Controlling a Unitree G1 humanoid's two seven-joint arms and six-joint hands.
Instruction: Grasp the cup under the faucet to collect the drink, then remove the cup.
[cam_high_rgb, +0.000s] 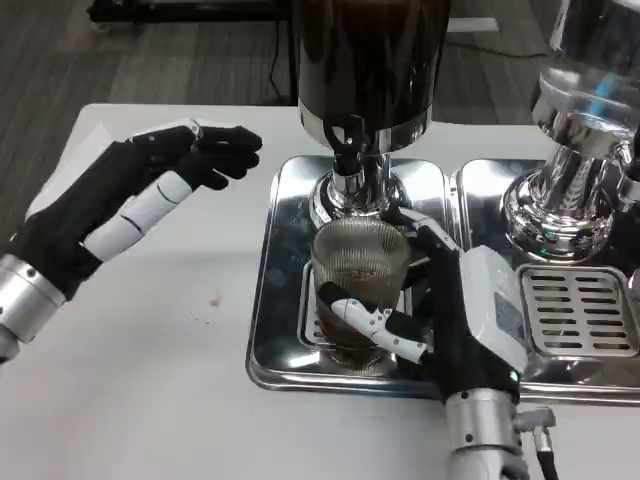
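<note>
Though part of it is covered by gear, white table (150, 380) takes up lower frame w/ dark floor behind at top. On it sit two shiny steel drip trays side by side: left tray (285, 260) under dark drink dispenser (365, 70), right tray (580, 300) w/ slotted grate under second dispenser (585, 120), clear-bodied on chrome base. Both dispensers cut off at top edge, so tank contents hard to judge; 2nd one also cut at right edge. Black faucet (350, 140) hangs off front of dark dispenser, lever state unclear.

Left forearm + left hand (130, 200) come in from left edge, raised over bare table well left of tray; fingers stretched out and apart, holding nothing, tips pointing toward dispenser. Forearm cut off at frame edge.

Right hand (450, 310) over left tray, white back facing cam, wrapped around ribbed clear cup (360, 270): thumb across cup's lower front, other fingers round far/right side, mostly hidden behind cup and hand. Cup upright on tray grate, directly below faucet, just in front of dispenser's chrome pedestal. Brownish liquid visible in lower part of cup; exact fill level hard to read thru ribbing + reflections. Can't tell if drink is flowing. Cup base partly hidden by thumb.
</note>
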